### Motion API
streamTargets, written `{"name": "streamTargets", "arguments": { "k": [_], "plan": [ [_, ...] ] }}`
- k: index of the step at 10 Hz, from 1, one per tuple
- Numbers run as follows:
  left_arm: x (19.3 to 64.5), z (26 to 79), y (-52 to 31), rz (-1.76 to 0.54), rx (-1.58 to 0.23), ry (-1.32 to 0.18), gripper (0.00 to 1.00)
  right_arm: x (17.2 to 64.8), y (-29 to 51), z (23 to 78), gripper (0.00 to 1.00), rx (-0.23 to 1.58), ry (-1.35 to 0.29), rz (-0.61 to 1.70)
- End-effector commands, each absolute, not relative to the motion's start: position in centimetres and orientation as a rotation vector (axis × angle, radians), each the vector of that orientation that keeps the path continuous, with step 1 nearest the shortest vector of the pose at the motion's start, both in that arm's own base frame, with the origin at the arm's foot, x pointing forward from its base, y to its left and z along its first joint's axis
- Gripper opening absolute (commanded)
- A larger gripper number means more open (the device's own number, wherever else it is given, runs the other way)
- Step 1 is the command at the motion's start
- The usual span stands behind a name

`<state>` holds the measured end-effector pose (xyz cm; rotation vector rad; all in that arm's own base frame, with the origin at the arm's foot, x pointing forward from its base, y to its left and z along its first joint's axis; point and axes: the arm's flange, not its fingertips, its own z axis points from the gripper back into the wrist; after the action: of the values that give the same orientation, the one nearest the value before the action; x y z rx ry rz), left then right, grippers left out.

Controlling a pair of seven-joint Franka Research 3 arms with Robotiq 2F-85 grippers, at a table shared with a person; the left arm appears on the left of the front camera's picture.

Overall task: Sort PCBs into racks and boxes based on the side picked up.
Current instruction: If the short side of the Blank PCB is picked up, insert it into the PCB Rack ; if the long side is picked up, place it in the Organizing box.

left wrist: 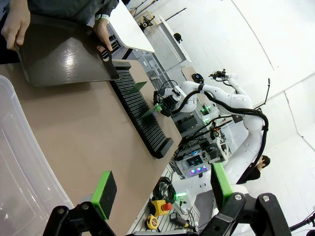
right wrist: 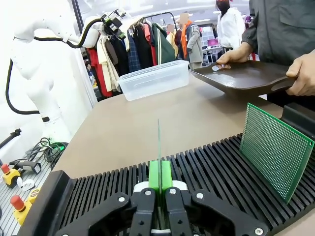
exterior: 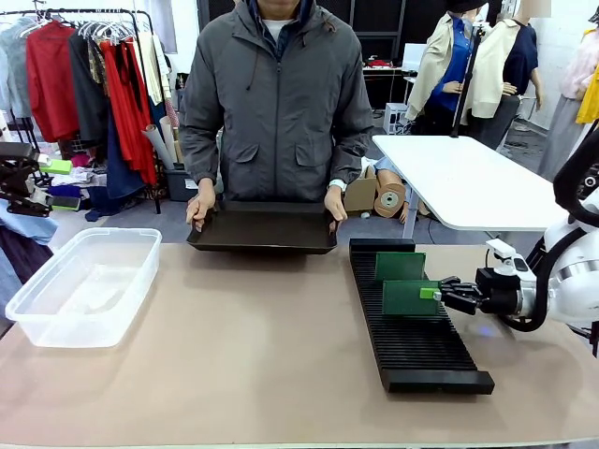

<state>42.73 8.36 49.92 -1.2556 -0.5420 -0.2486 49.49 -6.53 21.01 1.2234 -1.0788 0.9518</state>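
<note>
Our right end effector (right wrist: 158, 194) is clamped on the edge of a PCB (exterior: 410, 298), holding it upright over the slots of the rack (exterior: 412, 323), just in front of a second PCB (right wrist: 275, 150) already standing in a slot nearer the person. Our left end effector (left wrist: 162, 189) hangs with its jaws apart and empty near the box (exterior: 80, 285) at the other end of the worktop (exterior: 253, 365), while the person holds a dark tray (exterior: 264, 227) at the far edge. We judge the racking step is in hand: next we need the board's lower edge seated squarely in a slot before the pads let go.
</note>
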Motion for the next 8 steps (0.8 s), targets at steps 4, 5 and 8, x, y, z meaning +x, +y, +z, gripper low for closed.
{"name": "streamTargets", "arguments": {
  "k": [4,5,8],
  "plan": [
    [42.62,50.17,8.33,-0.241,-1.265,-0.539,1.0,50.2,-6.96,21.22,0.0,1.24,-1.06,0.92],
    [42.62,50.17,8.33,-0.241,-1.265,-0.539,1.0,50.13,-6.95,21.11,0.0,1.259,-1.055,0.925],
    [42.62,50.17,8.33,-0.241,-1.265,-0.539,1.0,50.05,-6.97,20.85,0.0,1.296,-1.054,0.919]
  ]
}}
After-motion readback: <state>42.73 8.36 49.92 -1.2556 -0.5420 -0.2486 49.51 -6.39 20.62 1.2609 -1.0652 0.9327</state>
